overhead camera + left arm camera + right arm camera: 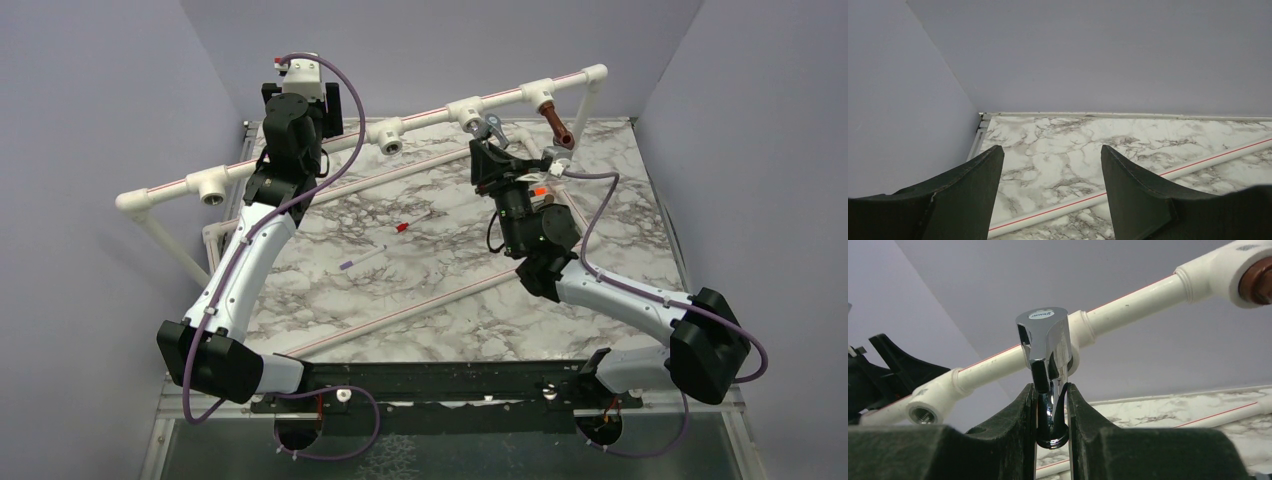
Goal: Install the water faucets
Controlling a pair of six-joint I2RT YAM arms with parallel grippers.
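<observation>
**While R jaws pinch chrome faucet (1047, 347), L jaws hang open**

Up at the far pipe rail (430, 117), my R jaws are clamped on the faucet's spout, lever cap up, body against a tee socket (468, 112); can't tell if it's threaded in. Brown faucet (553, 120) sits in the next tee to the right. L jaws gape w/ nothing between, above the far-left corner of the desk (440, 270).

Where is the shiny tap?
The shiny tap is back right in the top view, at the white pipe, pinched by the right hand, beside the brown tap.
</observation>
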